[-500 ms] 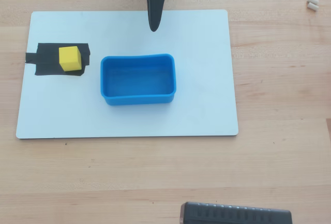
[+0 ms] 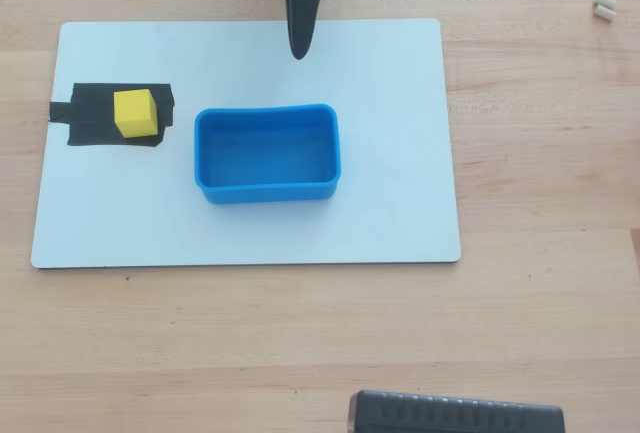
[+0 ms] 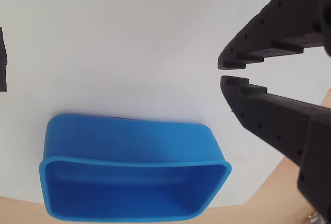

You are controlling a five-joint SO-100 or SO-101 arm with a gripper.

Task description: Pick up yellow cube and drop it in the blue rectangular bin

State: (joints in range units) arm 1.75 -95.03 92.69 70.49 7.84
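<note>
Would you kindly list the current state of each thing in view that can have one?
yellow cube: resting on the black tape patch, not gripped.
blue rectangular bin: upright on the white board, empty.
gripper: nearly closed, tips a sliver apart, holding nothing, above the board.

Overhead view straight down, wrist view close, both showing blue bin (image 2: 267,152) (image 3: 129,175)

The black tool (image 3: 221,72) hangs empty, its fingertips nearly touching.
</note>
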